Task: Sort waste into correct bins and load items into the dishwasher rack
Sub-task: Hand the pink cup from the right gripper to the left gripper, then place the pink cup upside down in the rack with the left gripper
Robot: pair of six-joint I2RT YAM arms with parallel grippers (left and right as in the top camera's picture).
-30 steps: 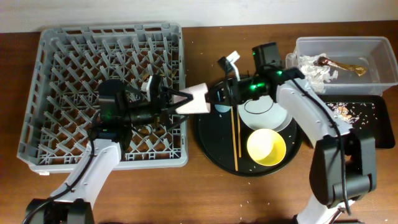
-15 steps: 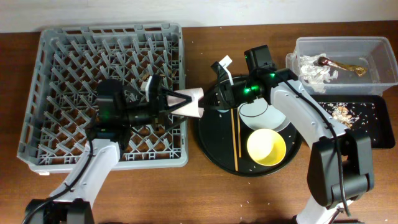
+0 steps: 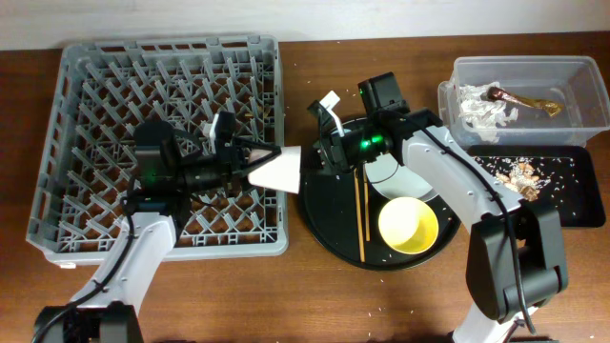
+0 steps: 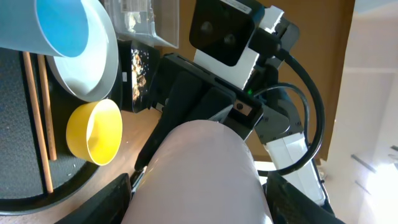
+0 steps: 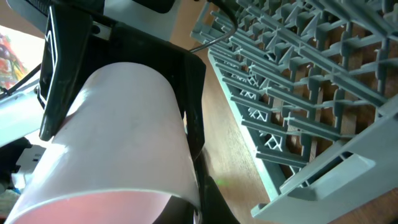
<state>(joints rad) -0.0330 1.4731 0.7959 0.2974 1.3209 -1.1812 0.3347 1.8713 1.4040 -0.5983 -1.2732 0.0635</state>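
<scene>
The left gripper (image 3: pixel 259 164) is clamped on the pink cup (image 3: pixel 278 170), holding it sideways over the right edge of the dishwasher rack (image 3: pixel 114 86), its wide end toward the right gripper (image 3: pixel 329 150) just beside it. The step likely calls for carrying the cup left over the pegs, tipping it mouth-down and seating it between pegs before letting go. The right gripper's jaws are shut. The cup fills the lower middle of the left wrist view.
</scene>
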